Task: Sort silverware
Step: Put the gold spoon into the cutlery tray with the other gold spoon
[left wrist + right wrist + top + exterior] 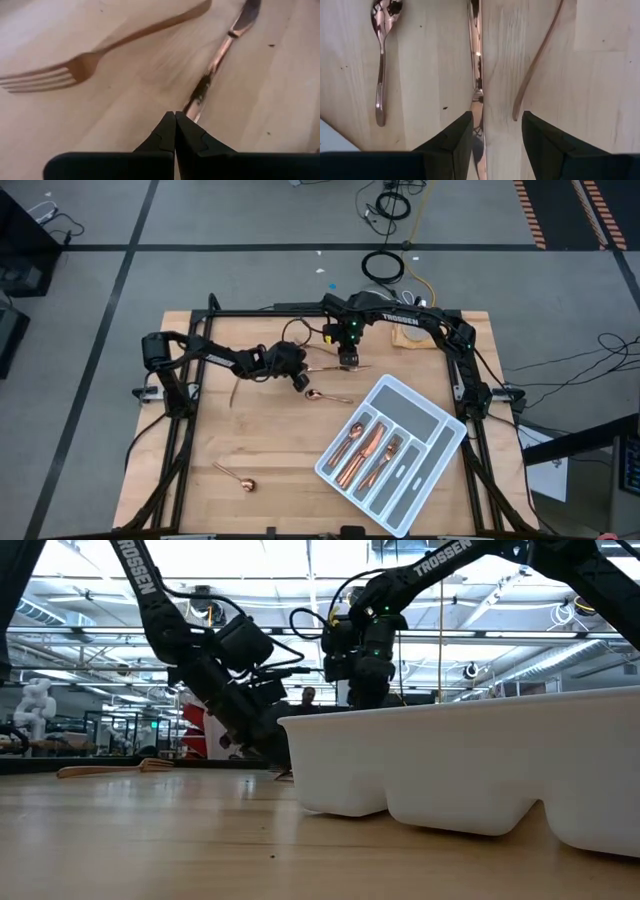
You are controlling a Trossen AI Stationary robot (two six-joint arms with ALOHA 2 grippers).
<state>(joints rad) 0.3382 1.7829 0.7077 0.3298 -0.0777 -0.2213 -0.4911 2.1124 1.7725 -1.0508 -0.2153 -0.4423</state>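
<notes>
A copper knife (330,367) lies flat on the wooden table between my two grippers, seen in the left wrist view (220,55) and the right wrist view (476,65). My left gripper (301,381) (175,116) is shut at its handle end. My right gripper (347,364) (497,120) is open and points down, with one finger on either side of the blade, not touching it. A fork (75,70) (537,60) lies beyond the knife on the far side. A spoon (328,396) (381,60) lies on its near side. My left gripper's shut fingertips (186,131) stand at the knife's handle end (194,106), coming along the knife from the table's left. The handle runs in under one fingertip. I cannot tell whether the fingers touch it. The knife lies flat on the table.
The grey-white divided tray (440,420) (450,760) sits slanted at the table's right near part, with several copper pieces in its left compartments. Another spoon (237,477) lies near the left near corner. A thin curved piece (235,392) lies left of the left gripper.
</notes>
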